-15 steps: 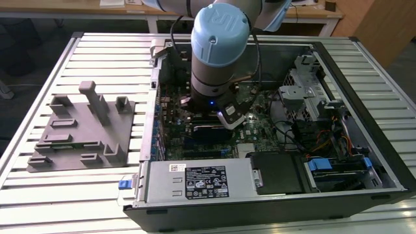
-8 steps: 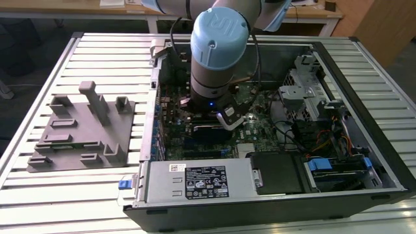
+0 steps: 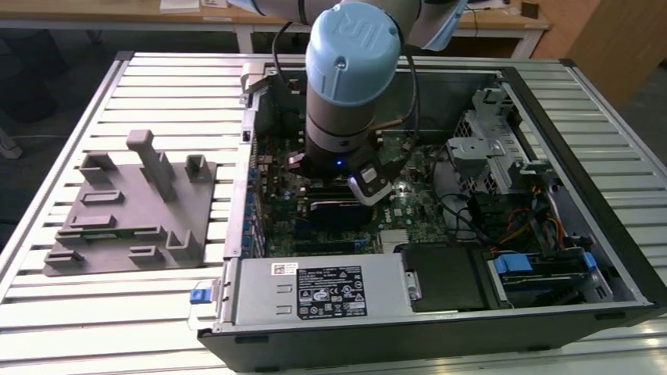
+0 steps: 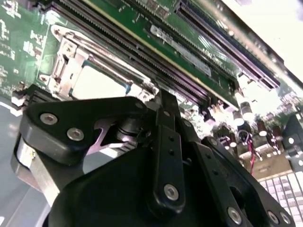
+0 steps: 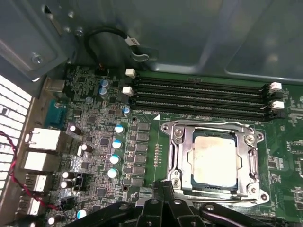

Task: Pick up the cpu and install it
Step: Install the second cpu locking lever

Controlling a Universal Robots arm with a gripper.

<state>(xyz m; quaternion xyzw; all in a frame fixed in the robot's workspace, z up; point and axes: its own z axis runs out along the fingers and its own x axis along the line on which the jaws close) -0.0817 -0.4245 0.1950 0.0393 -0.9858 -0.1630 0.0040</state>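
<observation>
Silver and faintly pale at its edges, the cpu (image 5: 214, 160) lies flat inside the metal frame of the motherboard socket (image 5: 177, 158), seated square within it; in the second wrist view the same chip (image 4: 97, 84) shows as a bright patch inside that frame, just beyond the black linkage of the gripper (image 4: 163, 101). The gripper's fingers (image 4: 166, 142) stand pressed together with no gap visible between them and nothing held, and their tips sit just beside the near edge of the socket, apart from the chip. In the first wrist view the gripper (image 5: 163, 189) comes up against the socket's lower frame edge. Four dark memory slots (image 5: 199, 94) run side by side along the green motherboard (image 5: 94, 142) just beyond the socket, and a row of small blue-capped capacitors (image 5: 116, 151) stands on its other side.

In the exterior view the arm (image 3: 349, 78), with its light blue cap, reaches down into the open computer case (image 3: 583, 258), which lies on its side on a slatted metal table (image 3: 83, 312). The grey tray (image 3: 130, 211) with upright posts sits on the table toward the exterior view's left, beside the case and well apart from the arm
</observation>
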